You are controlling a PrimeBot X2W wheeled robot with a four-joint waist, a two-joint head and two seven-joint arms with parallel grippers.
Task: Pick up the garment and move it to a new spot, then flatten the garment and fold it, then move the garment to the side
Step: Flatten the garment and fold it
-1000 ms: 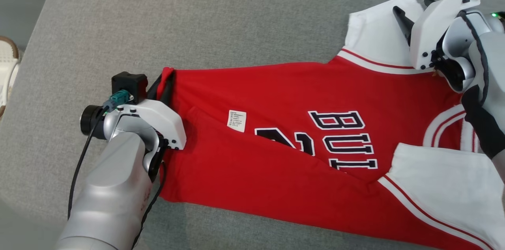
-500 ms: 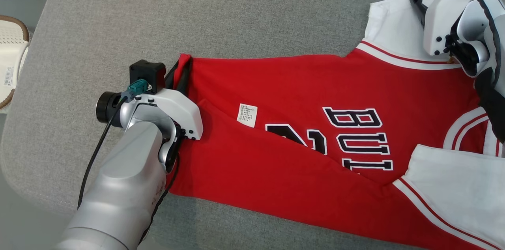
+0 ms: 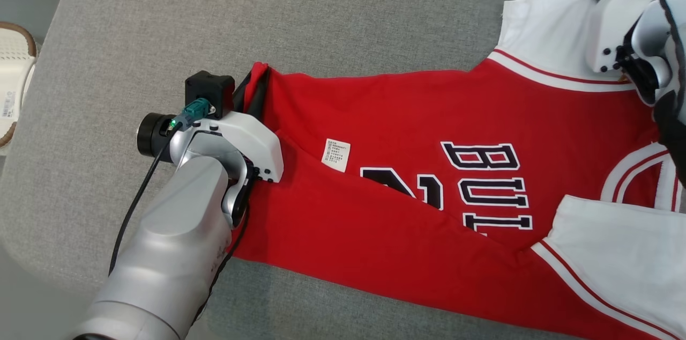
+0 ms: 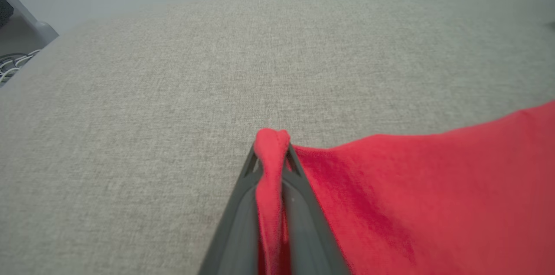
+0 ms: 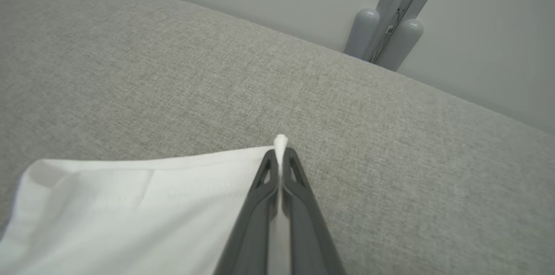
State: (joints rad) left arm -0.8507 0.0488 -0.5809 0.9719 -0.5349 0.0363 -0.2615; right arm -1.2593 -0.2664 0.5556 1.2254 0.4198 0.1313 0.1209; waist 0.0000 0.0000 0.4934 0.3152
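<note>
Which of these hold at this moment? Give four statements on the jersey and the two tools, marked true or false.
1. The left tool is shut on the red hem of the jersey. True.
2. The right tool hangs open. False: it is shut on the edge of the white sleeve.
3. The jersey is folded into a neat square. False: it lies spread lengthwise on the grey table.
4. A white care label shows on the red cloth. True.

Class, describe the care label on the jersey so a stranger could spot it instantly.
On the grey table lies a red jersey with black lettering. Between the lettering and the hem sits the care label: a small white rectangle of tiny print, far smaller than the white sleeves.
</note>
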